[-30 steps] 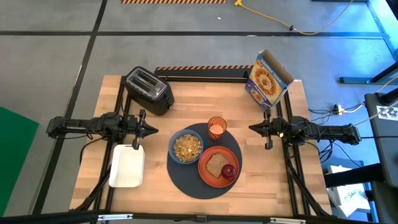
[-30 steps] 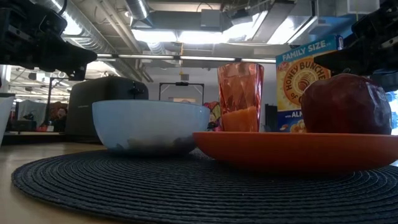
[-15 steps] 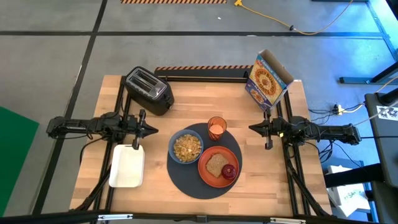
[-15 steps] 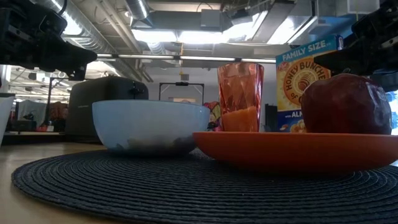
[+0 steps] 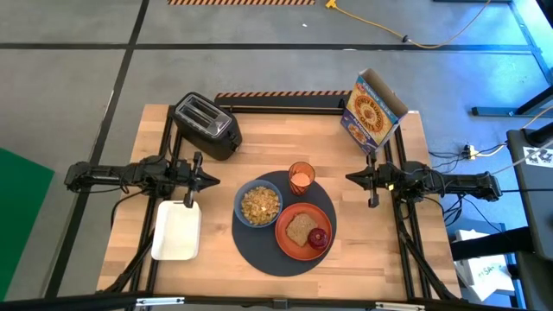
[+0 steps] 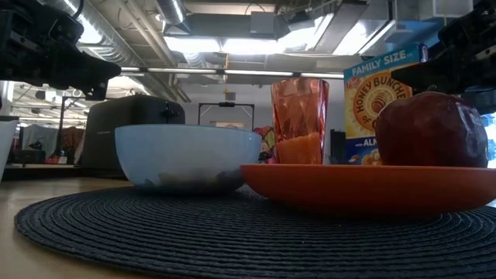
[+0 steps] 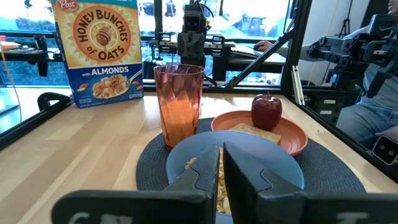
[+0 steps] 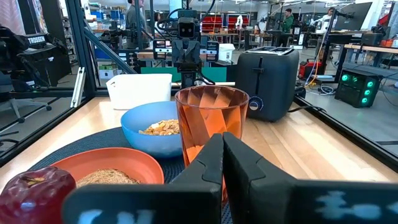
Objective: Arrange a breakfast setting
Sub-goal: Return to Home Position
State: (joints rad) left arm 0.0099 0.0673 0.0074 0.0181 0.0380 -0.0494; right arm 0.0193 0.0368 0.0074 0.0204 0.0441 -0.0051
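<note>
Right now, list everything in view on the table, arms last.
mat: 1, dark grey, centre front
bowl: 1, blue, on mat
plate: 1, orange, on mat
toast: 1, brown, on plate
fruit: 1, dark red, on plate
cup: 1, translucent orange, on mat
toaster: 1, black, back left
cereal box: 1, blue, back right
tray: 1, white, left of mat
left gripper: 1, dark, fingers shut, by tray
right gripper: 1, dark, fingers shut, right of cup
</note>
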